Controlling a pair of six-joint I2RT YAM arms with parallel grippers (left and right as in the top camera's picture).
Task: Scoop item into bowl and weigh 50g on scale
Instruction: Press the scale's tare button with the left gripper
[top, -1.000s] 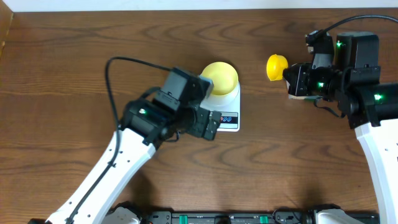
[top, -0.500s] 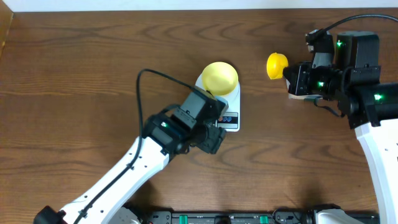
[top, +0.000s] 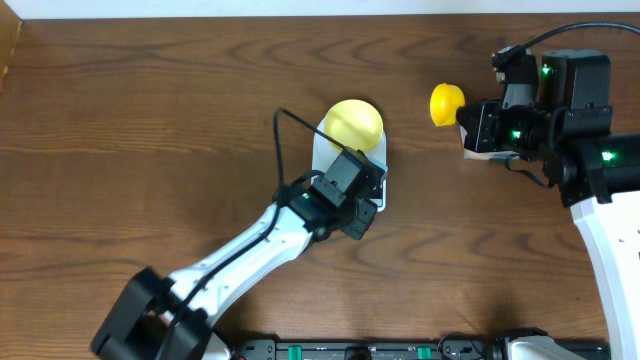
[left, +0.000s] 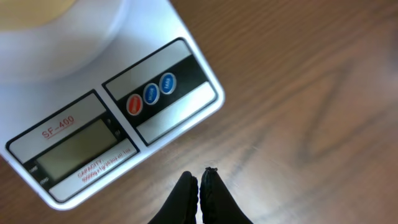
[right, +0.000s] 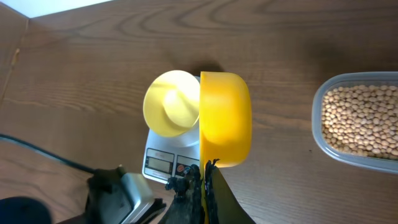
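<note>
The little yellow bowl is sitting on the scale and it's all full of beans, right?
Not quite. The bowl does sit on the scale, but it is empty, not full. The right wrist view looks straight into it and shows bare yellow inside. The beans are in the clear tub off to the side.

Bowl (top: 354, 122) on scale (left: 81, 149)
</note>
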